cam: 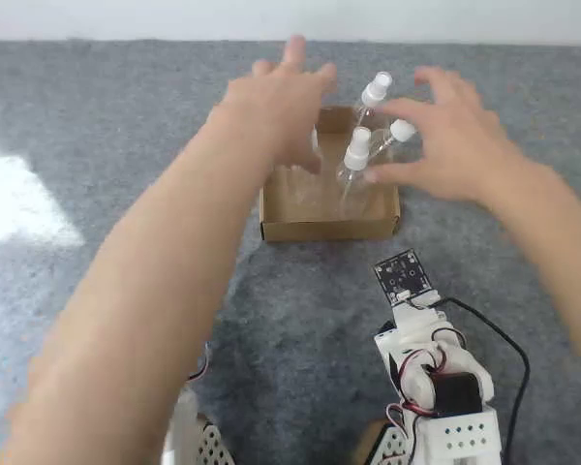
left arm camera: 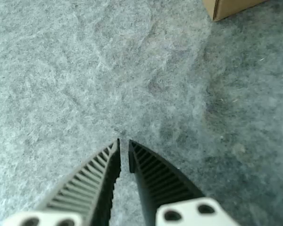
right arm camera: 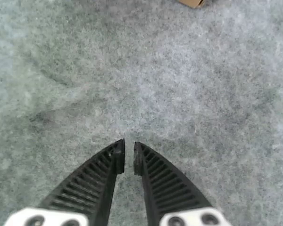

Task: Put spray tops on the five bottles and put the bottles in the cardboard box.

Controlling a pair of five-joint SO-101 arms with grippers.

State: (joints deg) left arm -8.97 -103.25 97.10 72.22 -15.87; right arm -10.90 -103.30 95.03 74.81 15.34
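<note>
Grey felt mat [cam: 97,116], open room all round. A person's one hand [cam: 281,107] and other hand [cam: 445,140] reach over the cardboard box [cam: 329,230], upper centre, where three spray-topped bottles [cam: 353,174] lean (others hidden). These likely want settling clear of the walls. Lower down, the left gripper [left arm camera: 124,148] and right gripper [right arm camera: 129,157] are each pressed together, empty.

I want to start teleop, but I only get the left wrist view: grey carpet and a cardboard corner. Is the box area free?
Observer: No. A person's hand is over the cardboard box, and their other hand is at its right side.
Operator: Anything inside the box?
Observer: Clear bottles with white spray tops; I count three tops.
Operator: And the other arm?
Observer: The right arm's hand is shut over bare carpet, holding nothing.
</note>
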